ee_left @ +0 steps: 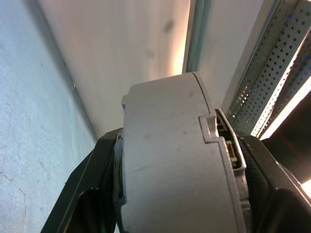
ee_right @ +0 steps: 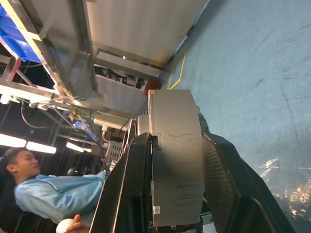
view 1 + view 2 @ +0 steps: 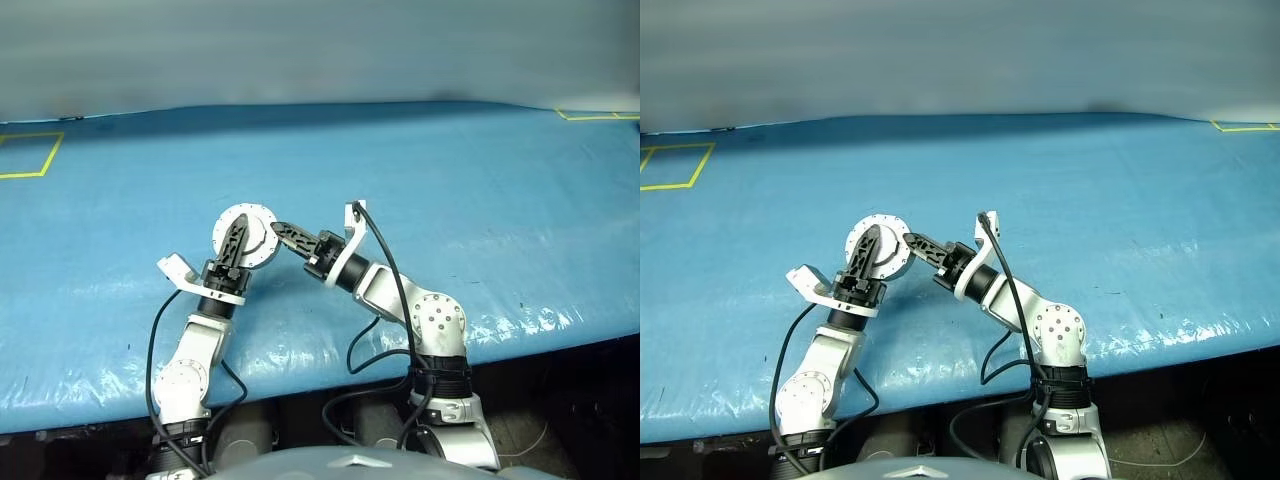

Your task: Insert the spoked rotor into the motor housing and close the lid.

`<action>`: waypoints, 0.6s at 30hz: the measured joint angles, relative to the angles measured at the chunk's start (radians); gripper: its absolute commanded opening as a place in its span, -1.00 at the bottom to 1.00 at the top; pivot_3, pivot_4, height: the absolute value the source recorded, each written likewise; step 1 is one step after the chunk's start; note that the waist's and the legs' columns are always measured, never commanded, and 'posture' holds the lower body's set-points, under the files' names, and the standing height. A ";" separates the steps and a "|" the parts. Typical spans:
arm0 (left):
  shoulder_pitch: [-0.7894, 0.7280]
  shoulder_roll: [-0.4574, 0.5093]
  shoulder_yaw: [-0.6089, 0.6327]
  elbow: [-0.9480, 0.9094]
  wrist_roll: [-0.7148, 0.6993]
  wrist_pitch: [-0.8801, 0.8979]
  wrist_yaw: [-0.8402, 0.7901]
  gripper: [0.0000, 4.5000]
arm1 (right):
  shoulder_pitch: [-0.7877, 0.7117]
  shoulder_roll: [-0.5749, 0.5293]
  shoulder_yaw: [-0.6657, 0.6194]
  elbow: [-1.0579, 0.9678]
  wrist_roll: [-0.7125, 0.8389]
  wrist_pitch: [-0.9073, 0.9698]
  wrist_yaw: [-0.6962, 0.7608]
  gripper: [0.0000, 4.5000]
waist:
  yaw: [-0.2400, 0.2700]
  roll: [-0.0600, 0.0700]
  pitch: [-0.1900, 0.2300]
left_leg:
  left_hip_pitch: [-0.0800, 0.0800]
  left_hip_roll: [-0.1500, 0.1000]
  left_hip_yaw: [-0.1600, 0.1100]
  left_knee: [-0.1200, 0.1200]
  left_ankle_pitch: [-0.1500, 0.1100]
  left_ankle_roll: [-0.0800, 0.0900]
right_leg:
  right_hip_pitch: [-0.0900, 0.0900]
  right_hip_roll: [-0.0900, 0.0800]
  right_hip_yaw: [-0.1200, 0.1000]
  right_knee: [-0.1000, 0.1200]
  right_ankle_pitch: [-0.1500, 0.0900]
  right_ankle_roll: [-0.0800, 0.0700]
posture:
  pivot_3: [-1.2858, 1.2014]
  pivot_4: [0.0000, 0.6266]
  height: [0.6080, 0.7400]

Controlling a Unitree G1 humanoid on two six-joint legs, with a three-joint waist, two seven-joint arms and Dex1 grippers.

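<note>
Now | motor housing clamped between left end effector | right end effector grips too

The blue surface lies open on every side of the two tools. The only crowding is at the round silver assembly, where the left tool and right tool meet close together above the near part of the surface.

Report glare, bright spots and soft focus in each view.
Left eye view: glare on the blue table cover near its front edge; far wall hazy. Left wrist view: the motor housing is soft, a lamp strip burns out beside it. Right wrist view: bright ceiling lights, glints on the cover.
</note>
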 measured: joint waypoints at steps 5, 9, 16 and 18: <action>0.008 0.000 0.002 0.004 0.055 -0.014 0.004 0.18 | 0.004 -0.002 0.003 -0.008 -0.033 -0.020 0.014 0.57 | 0.000 0.000 0.000 | 0.000 0.000 0.000 0.000 0.000 0.000 | 0.000 0.000 0.000 0.000 0.000 0.000 | 0.03 -0.52 1.00; 0.026 0.000 0.008 0.043 0.096 -0.031 0.023 0.18 | 0.000 -0.002 0.004 -0.050 -0.075 -0.071 0.039 0.69 | 0.000 0.000 0.000 | 0.000 0.000 0.000 0.000 0.000 0.000 | 0.000 0.000 0.000 0.000 0.000 0.000 | 0.03 -0.52 1.00; -0.021 -0.003 0.077 0.081 0.171 -0.148 0.096 0.18 | 0.000 -0.020 -0.001 -0.047 -0.191 -0.128 0.041 0.69 | 0.004 -0.001 0.000 | 0.000 0.000 0.000 0.001 0.000 0.000 | 0.000 0.001 0.000 0.000 0.000 0.000 | 0.03 -0.52 1.00; -0.046 -0.005 0.116 0.103 0.181 -0.192 0.128 0.18 | 0.000 -0.037 0.003 -0.047 -0.231 -0.138 0.047 0.69 | 0.004 -0.001 0.000 | 0.000 0.000 0.000 0.001 0.000 0.000 | 0.000 0.001 0.000 0.000 0.000 0.000 | 0.03 -0.52 1.00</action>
